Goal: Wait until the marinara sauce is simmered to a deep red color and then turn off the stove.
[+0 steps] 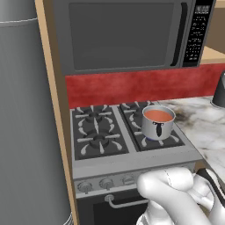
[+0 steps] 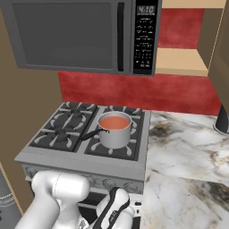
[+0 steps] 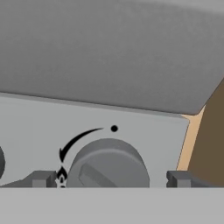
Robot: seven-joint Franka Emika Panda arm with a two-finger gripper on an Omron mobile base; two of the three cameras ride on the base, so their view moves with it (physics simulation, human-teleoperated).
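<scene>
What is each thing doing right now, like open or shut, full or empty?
Marinara sauce: orange-red, in the saucepan.
Saucepan: upright on the stove's burner, no lid.
Microwave: door shut, clock lit.
Knob: between the pincer's fingertips.
Pincer: open around the knob.

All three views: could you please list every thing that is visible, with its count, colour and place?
stove: one, silver with black grates, under the microwave
marinara sauce: one round surface, orange-red, inside the saucepan
saucepan: one, shiny steel, on the stove's front right burner
knobs: a row, grey, on the stove's front panel; one close in the hand view
microwave: one, dark grey, above the stove
backsplash: one, red, behind the stove
counter: one, marbled white, right of the stove
dark object: one, partly cut off, far right of the counter
fingers: two, dark, either side of the close knob, apart from it
</scene>
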